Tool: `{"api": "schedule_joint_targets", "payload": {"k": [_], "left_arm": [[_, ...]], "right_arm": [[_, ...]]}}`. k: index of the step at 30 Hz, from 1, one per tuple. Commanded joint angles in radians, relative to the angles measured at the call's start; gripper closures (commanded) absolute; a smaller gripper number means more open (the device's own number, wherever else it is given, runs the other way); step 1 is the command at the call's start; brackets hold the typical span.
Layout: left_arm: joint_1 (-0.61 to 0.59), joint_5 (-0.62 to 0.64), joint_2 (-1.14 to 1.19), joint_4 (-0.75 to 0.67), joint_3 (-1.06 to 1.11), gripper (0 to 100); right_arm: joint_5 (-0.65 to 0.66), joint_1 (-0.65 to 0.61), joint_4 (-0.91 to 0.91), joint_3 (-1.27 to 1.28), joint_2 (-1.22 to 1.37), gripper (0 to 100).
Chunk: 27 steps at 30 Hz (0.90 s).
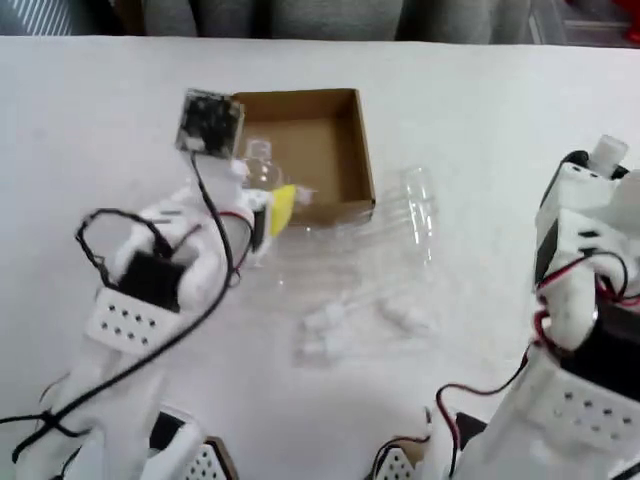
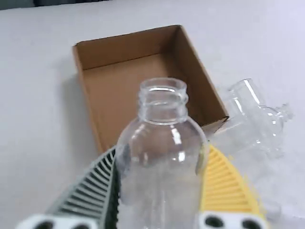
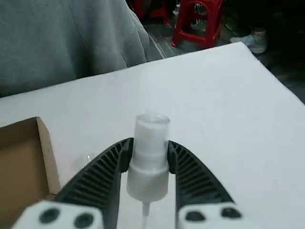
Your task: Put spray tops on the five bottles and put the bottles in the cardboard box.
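My left gripper (image 2: 159, 191) is shut on a clear bottle (image 2: 161, 157) with an open neck and no top, held over the near edge of the cardboard box (image 2: 138, 71). From above, that gripper (image 1: 262, 205) and bottle (image 1: 258, 170) sit at the box's (image 1: 318, 150) front left corner. My right gripper (image 3: 148, 167) is shut on a white spray top (image 3: 148, 157), cap end away from the wrist, its thin tube toward it. In the high view the spray top (image 1: 607, 152) is raised at the table's right side.
More clear bottles (image 1: 420, 205) lie on the table right of the box, one seen beside the box corner (image 2: 255, 117). Loose white spray tops (image 1: 330, 325) lie in the table's middle. A person in grey (image 3: 62, 38) sits behind the far edge.
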Motion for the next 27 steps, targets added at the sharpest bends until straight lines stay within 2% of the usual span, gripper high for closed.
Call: {"api": "schedule_joint_targets", "payload": {"k": [1,6,11,16,20,23,27], "left_arm": [[0.082,0.006,-0.166,-0.324,0.249,98],[0.085,0.003,-0.346,-0.641,0.526,98],[0.105,0.003,-0.472,-0.801,0.686,98],[0.165,0.003,-0.538,-0.83,0.775,98],[0.163,0.002,-0.567,-0.833,0.824,98],[0.17,0.002,-0.584,-0.833,0.844,98],[0.17,0.002,-0.601,-0.832,0.859,98]], "right_arm": [[-0.006,-0.056,-0.022,-0.008,-0.073,97.7],[-0.009,-0.153,-0.105,-0.008,-0.073,98.1],[-0.009,-0.34,-0.275,-0.008,-0.082,98.1],[-0.009,-0.604,-0.414,-0.012,-0.084,98.1],[-0.009,-0.771,-0.49,-0.012,-0.082,98.1],[-0.009,-0.852,-0.556,-0.011,-0.076,98.1],[-0.009,-0.898,-0.654,-0.006,-0.068,98.1]]}}
